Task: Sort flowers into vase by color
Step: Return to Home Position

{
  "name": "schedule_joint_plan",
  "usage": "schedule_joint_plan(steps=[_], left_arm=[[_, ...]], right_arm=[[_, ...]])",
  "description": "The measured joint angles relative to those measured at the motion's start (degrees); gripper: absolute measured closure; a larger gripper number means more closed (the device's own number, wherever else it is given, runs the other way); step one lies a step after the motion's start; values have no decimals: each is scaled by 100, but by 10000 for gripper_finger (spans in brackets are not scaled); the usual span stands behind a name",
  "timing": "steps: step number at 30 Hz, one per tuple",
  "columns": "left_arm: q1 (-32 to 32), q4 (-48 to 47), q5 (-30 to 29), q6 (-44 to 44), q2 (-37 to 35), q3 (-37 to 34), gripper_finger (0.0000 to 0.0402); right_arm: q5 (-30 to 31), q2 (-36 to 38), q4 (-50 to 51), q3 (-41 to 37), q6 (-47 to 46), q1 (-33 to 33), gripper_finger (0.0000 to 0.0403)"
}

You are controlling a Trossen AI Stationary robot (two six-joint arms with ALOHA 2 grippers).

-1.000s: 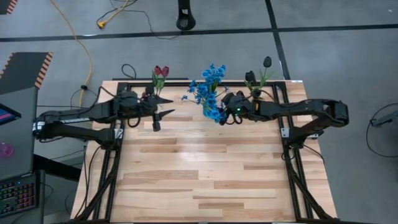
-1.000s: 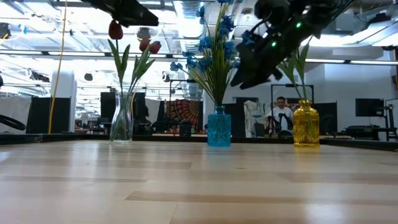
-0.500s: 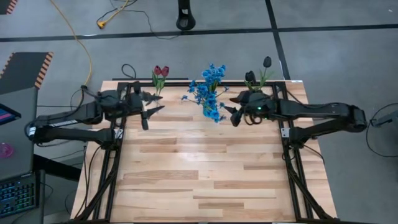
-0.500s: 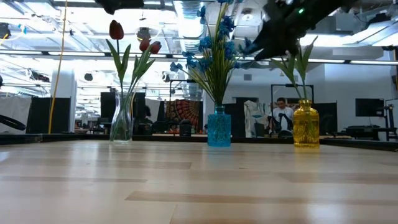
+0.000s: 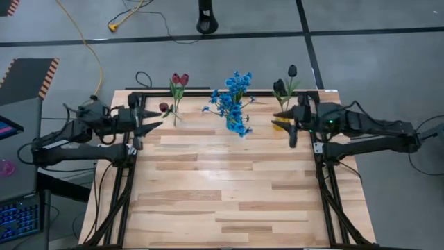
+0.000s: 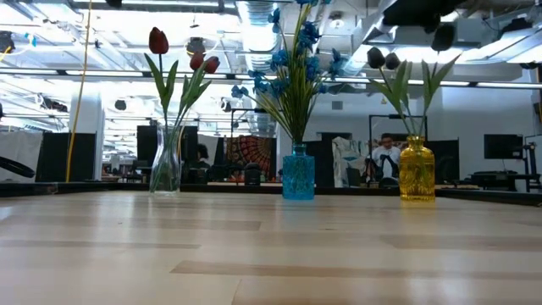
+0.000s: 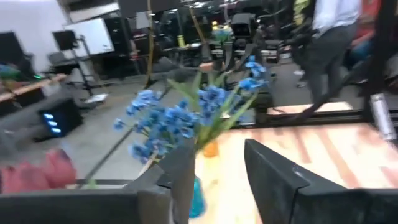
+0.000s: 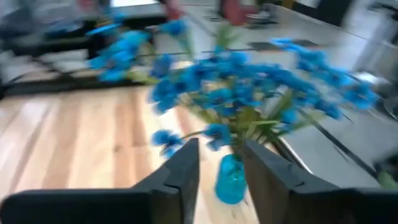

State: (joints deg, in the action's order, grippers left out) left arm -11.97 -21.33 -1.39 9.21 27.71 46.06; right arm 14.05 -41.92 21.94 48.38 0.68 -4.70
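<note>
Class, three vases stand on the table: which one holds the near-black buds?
The yellow vase, on the robot's right, holds the black buds. The clear vase holds red tulips, and the blue vase holds blue flowers.

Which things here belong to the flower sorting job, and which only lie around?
Job: red tulips, transparent vase; blue flowers, blue vase; near-black tulips, yellow vase; left gripper and right gripper, open, empty.
Lying about: yellow cable, keyboard, person in the room behind.
</note>
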Motion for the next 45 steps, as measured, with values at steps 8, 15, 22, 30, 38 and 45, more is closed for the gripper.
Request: schedule_joint_plan(steps=[8,15,22,30,38,45], left_arm=[[0,399,99,-377,-525,-1033,379],[0,1631,158,-376,-1078,-2421,392],[0,1779,63,-350,-1798,-3166,401],[0,1825,61,-378,-2622,-3746,401],[0,1663,57,-350,-2749,-3862,401],[0,1692,56,-364,-2750,-3901,401]], right_arm=[[-822,213,436,-239,465,8,349],[-836,528,-462,-1453,93,8,382],[-836,1539,-1541,-2768,-400,9,356],[-861,2594,-2219,-3896,-647,6,365],[-845,3576,-2171,-4462,-782,-32,374],[-840,4187,-2338,-4747,-791,-30,367]])
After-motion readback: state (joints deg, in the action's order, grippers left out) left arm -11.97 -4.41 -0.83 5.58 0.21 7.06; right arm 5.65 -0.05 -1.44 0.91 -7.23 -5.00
